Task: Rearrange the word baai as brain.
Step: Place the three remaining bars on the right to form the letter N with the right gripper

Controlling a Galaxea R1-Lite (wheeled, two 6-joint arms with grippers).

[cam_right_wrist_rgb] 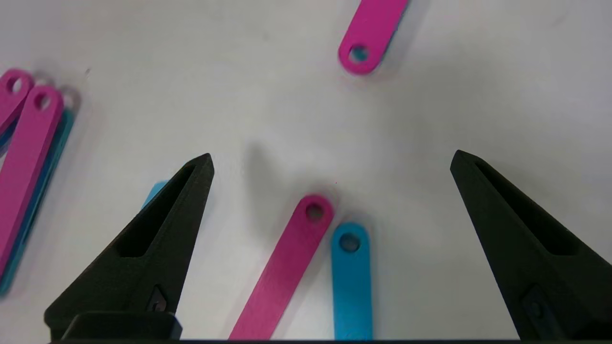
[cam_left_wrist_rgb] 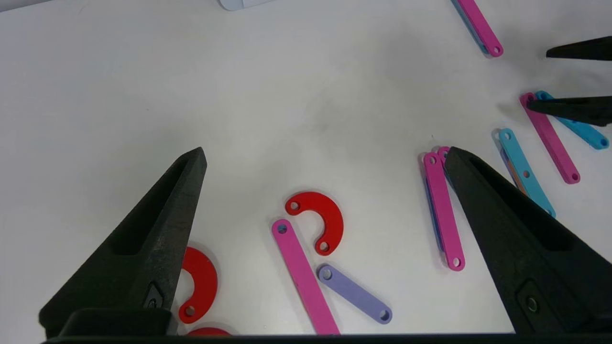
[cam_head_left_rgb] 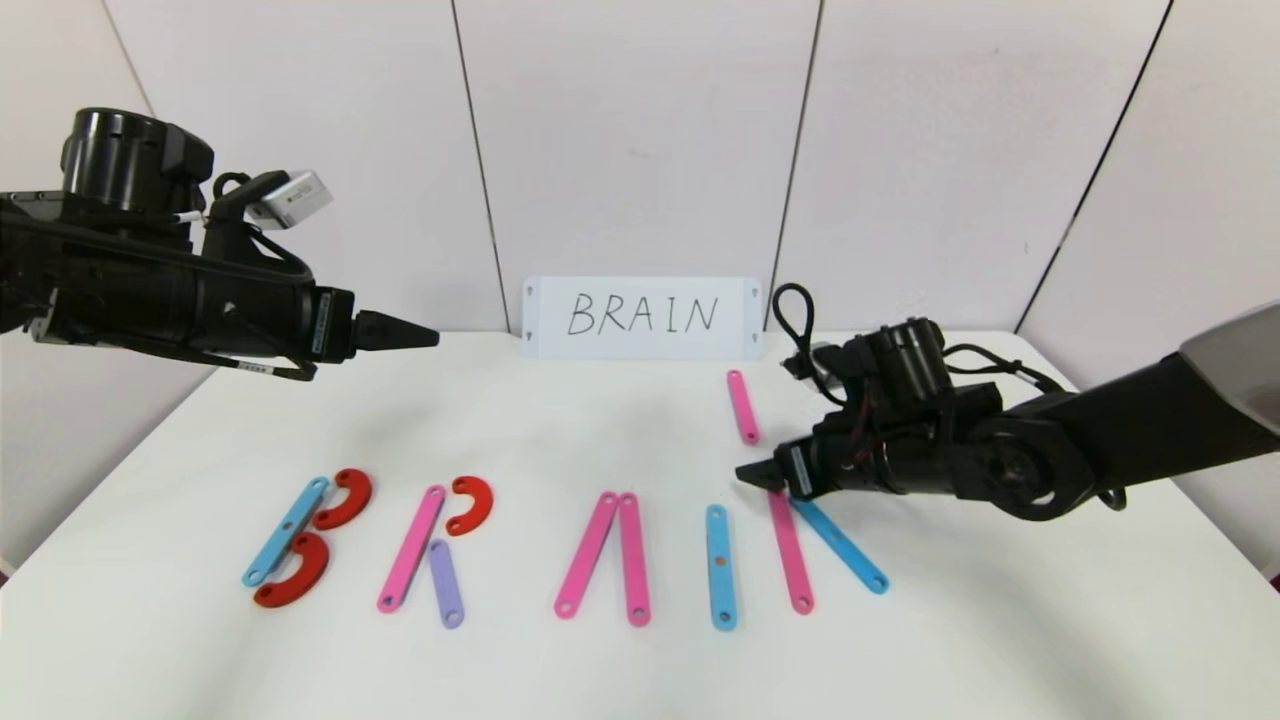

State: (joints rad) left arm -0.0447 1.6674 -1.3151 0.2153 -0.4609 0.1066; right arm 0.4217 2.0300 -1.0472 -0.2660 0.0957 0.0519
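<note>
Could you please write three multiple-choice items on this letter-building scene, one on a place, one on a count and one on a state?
1. Where does the lone pink strip lie?
A. Between the white card and the right gripper
B. Beside the red curves
C. Under the purple strip

2. How many red curves lie on the table?
A. One
B. Three
C. Five

3. What state is the right gripper in?
A. Shut on a strip
B. Open, holding nothing
C. Shut on a curve

Key: 1 A, the head view shows it just in front of the card. 2 B, two at the B and one at the R. 3 B, the right wrist view shows its fingers spread wide over the pink-and-blue pair.
</note>
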